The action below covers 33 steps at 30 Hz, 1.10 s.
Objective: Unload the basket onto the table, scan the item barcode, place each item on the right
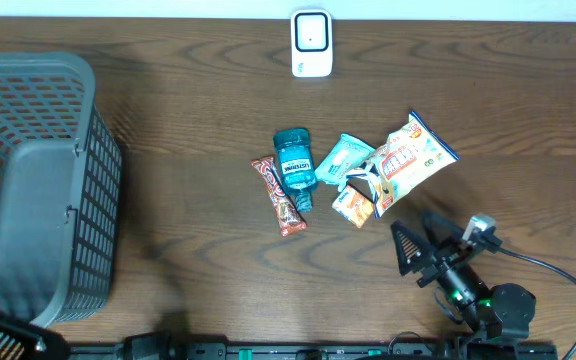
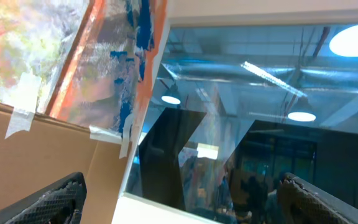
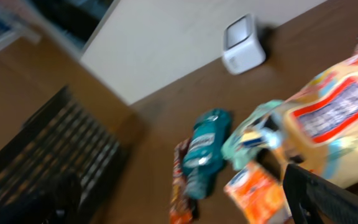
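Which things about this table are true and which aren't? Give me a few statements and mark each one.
1. The teal mouthwash bottle lies flat on the table right beside a snack bar. True.
2. The right gripper is clutching the snack bag. False: its jaws are open and empty, stopped short of the bag.
3. The white scanner sits at the table's far edge, apart from the cluster of products. True.
4. The products are piled inside the grey basket. False: they all lie on the bare table, well to the basket's right.
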Each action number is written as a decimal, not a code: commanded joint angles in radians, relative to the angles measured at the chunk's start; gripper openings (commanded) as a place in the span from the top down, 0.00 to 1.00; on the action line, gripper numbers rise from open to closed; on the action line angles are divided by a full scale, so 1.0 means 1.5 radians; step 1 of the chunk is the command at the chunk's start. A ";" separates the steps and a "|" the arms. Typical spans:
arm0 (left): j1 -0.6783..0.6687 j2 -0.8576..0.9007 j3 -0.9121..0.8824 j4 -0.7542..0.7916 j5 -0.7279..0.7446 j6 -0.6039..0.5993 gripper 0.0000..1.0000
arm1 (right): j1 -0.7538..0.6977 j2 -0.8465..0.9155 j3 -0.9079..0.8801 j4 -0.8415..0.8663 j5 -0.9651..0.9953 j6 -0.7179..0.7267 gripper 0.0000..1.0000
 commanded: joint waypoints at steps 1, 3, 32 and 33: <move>0.001 -0.024 0.010 0.001 0.013 -0.008 0.02 | -0.002 -0.003 -0.001 -0.007 -0.096 0.011 0.01; 0.001 -0.035 0.010 0.001 0.013 -0.007 0.02 | -0.002 -0.003 -0.001 -0.011 -0.117 0.011 0.01; -0.036 -0.109 -0.017 0.008 0.005 -0.007 0.02 | -0.002 -0.003 -0.001 -0.012 -0.241 0.123 0.01; -0.036 -0.109 -0.022 0.008 0.005 -0.007 0.02 | -0.002 -0.003 -0.001 -0.012 -0.241 0.123 0.01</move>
